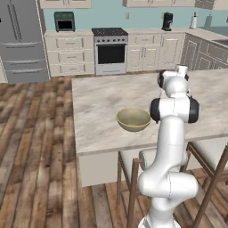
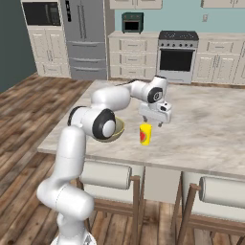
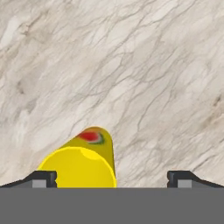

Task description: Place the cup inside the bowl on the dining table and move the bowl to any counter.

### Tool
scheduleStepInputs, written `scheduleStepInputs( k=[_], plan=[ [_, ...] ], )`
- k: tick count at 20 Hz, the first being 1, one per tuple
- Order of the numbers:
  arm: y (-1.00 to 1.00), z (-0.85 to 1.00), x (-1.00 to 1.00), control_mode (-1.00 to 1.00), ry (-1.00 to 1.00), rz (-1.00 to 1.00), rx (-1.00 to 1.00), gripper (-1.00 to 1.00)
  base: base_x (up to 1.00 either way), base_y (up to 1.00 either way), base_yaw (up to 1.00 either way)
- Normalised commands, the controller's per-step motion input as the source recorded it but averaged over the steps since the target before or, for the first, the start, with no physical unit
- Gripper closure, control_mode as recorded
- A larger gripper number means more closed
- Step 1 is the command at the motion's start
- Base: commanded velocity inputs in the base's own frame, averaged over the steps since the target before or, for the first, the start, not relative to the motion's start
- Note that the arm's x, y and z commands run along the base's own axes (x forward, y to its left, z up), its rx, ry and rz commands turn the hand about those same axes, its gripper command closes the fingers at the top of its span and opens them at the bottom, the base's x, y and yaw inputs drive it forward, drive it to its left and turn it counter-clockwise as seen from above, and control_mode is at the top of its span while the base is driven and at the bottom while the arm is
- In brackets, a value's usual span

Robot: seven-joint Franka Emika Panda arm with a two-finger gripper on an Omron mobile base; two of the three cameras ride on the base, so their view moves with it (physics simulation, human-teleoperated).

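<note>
Gripper point(image 2: 154, 124) hung just above the cup point(image 2: 145, 134), fingers spread wide, nothing held. Cup stood upright on the dining table point(image 2: 206, 129), just beside the bowl point(image 1: 133, 119), which the arm's elbow partly hid in the right base view. Fingertip-to-cup contact: apparently none, view poor

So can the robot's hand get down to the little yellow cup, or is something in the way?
Probably yes. The gripper hangs just above the cup with its jaws open, and the hand view shows the cup between the fingertips. The bowl sits off to the side, not blocking.
</note>
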Motion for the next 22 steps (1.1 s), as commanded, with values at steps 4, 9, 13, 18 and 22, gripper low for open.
scheduleStepInputs(
  k=[4, 9, 13, 18, 22],
  plan=[
    [0.00, -0.22, 0.00, -1.00, 0.00, 0.00, 0.00, -1.00, 0.00, 0.00, 0.00],
    [0.00, -0.18, 0.00, -1.00, 0.00, 0.00, 0.00, -1.00, 0.00, 0.00, 0.00],
    [0.00, -0.14, 0.00, -1.00, 0.00, 0.00, 0.00, -1.00, 0.00, 0.00, 0.00],
    [0.00, -0.12, 0.00, -1.00, 0.00, 0.00, 0.00, -1.00, 0.00, 0.00, 0.00],
    [0.00, -0.11, 0.00, -1.00, 0.00, 0.00, 0.00, -1.00, 0.00, 0.00, 0.00]
  ],
)
